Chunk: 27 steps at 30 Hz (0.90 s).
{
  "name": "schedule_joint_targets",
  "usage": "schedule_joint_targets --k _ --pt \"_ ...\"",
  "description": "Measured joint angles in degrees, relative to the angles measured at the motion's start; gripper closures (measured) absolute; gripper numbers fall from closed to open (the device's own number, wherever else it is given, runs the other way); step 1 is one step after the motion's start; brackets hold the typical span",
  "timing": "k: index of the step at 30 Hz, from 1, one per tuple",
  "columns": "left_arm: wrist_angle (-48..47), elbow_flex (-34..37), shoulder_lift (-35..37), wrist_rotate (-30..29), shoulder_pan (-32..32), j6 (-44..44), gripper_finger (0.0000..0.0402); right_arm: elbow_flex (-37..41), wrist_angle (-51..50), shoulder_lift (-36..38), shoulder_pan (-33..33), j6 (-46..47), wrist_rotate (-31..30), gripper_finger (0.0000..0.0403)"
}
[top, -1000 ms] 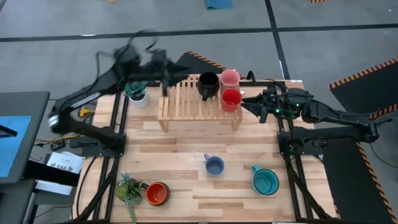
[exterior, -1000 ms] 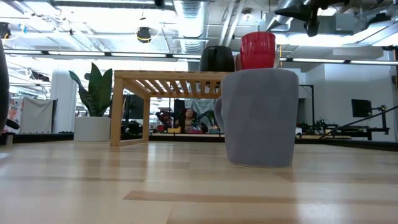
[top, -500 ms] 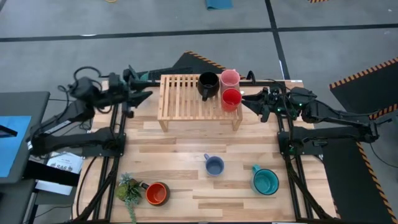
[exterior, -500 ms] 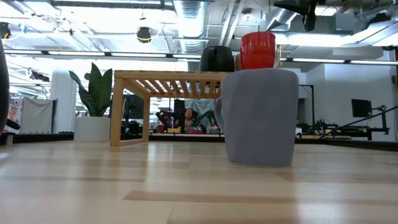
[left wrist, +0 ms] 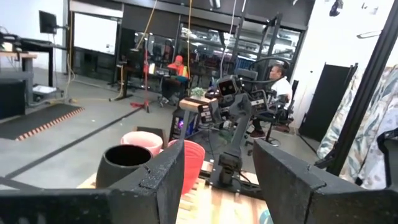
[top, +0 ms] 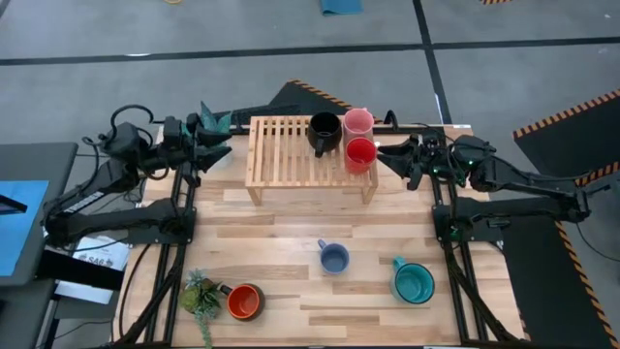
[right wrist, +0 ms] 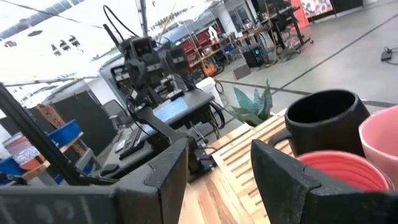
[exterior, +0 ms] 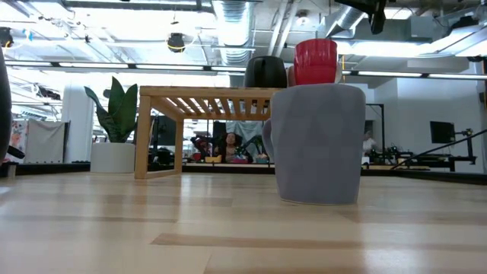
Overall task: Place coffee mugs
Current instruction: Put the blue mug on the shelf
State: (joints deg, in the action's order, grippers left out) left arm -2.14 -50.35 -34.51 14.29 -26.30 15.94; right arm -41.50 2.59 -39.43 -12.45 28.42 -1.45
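Observation:
Three mugs stand on the wooden slatted rack (top: 291,155) at the table's far side: black (top: 324,131), pale pink (top: 357,121) and red (top: 360,153). On the near half of the table stand the small blue-grey mug (top: 334,258), the larger teal mug (top: 414,282) and the dark mug with the orange inside (top: 244,301). My left gripper (top: 215,143) is open, off the rack's left end, near the far left corner. My right gripper (top: 386,155) is open too, just right of the red mug (right wrist: 339,171) and apart from it. The blue-grey mug (exterior: 316,144) stands large in the low view.
A small potted plant (top: 201,291) stands beside the orange-inside mug at the near left corner. Leaves of another plant (top: 208,116) show by my left gripper. The rack's left half holds nothing. Bare tabletop (top: 281,218) lies between rack and near mugs. People sit in the room beyond.
My left arm has swung fast from over the rack's left end toward the table's far left corner, then settled there. My right gripper has risen a little beside the red mug. No mug has moved.

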Motion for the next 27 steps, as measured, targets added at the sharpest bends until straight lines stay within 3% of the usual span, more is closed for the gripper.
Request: schedule_joint_targets --k 13,27 --pt "0.1 0.0 -0.9 1.1 2.0 -0.4 0.0228 0.0 0.1 0.0 0.0 0.0 0.0 0.0200" --pt "3.5 0.0 -4.7 -3.2 8.8 -2.8 0.0228 0.0 0.1 0.0 0.1 -1.9 0.1 0.0200"
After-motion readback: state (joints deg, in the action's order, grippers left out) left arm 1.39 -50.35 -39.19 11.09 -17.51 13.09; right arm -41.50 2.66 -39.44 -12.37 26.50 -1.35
